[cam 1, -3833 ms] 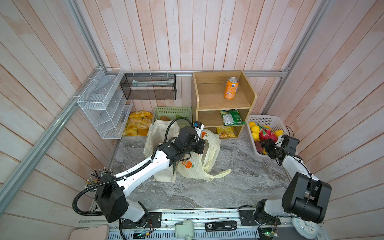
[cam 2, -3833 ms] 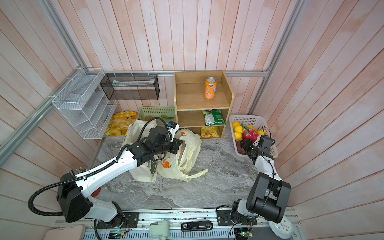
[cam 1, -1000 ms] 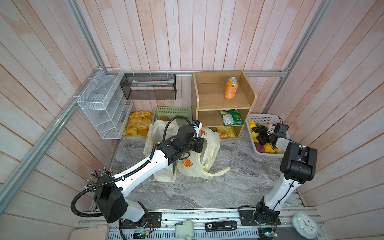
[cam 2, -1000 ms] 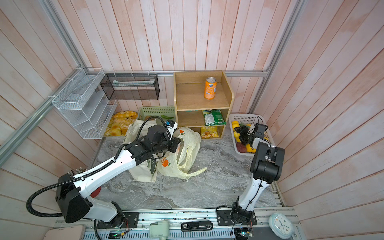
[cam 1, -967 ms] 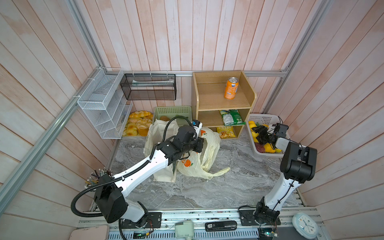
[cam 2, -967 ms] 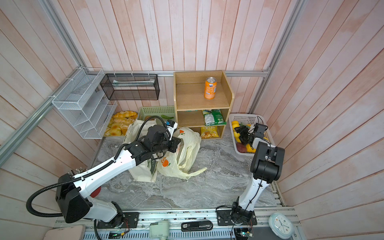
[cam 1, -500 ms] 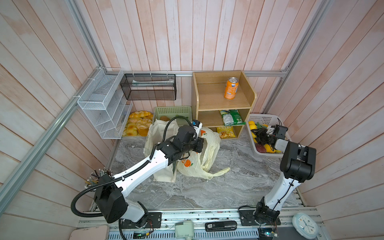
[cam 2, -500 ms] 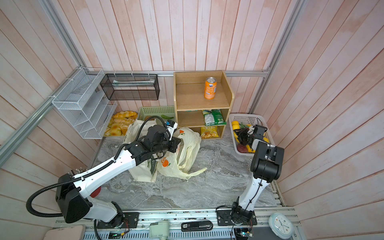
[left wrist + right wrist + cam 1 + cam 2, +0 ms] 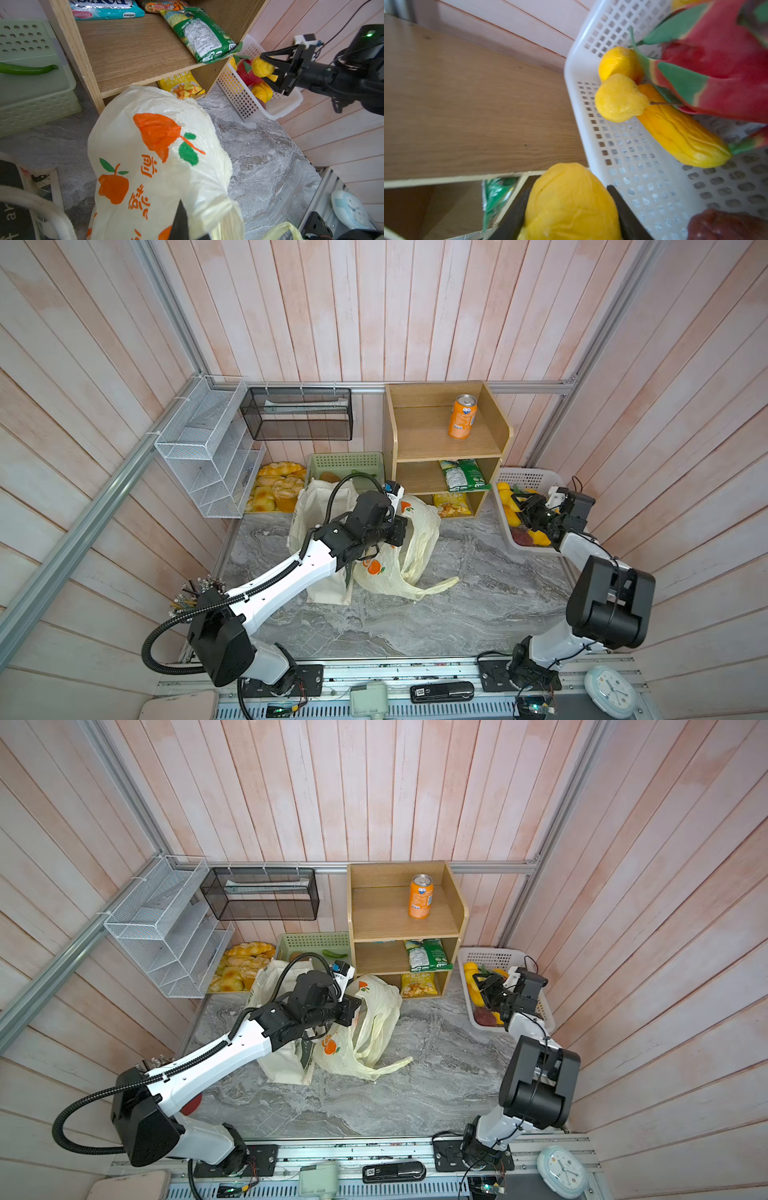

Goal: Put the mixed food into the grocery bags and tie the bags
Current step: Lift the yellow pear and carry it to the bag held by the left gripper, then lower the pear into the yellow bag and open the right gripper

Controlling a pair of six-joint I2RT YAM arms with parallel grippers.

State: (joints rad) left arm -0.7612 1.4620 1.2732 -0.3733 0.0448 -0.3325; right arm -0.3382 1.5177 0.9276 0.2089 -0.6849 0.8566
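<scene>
Between the two dark fingers of the right gripper point(image 9: 270, 71) sits a small yellow fruit point(image 9: 569, 203), and the jaws press on both of its sides, so the gripper is closed around this fruit. It hangs over the near corner of the white basket point(image 9: 578, 116), beside the side panel of the wooden shelf point(image 9: 436, 439). The fruit seems lifted free of the other basket contents: a dragon fruit point(image 9: 716, 62) and a long yellow fruit point(image 9: 679, 137) lie deeper inside and do not touch it.

On the other side, the left gripper point(image 9: 397, 531) is clenched on the bunched handle of the plastic bag point(image 9: 155, 155). I judge that it holds the handle up so that the thin bag stays raised and its mouth can receive food. The canvas tote point(image 9: 309, 506) stands just beside the plastic bag and leans against it.

From the held fruit, the plastic bag is well apart, across the marble floor and past the lower corner of the shelf. The fruit must therefore travel toward the left arm. The bag's mouth is partly visible beside that gripper in both top views. A red can or a purple packet I cannot find in any view.
</scene>
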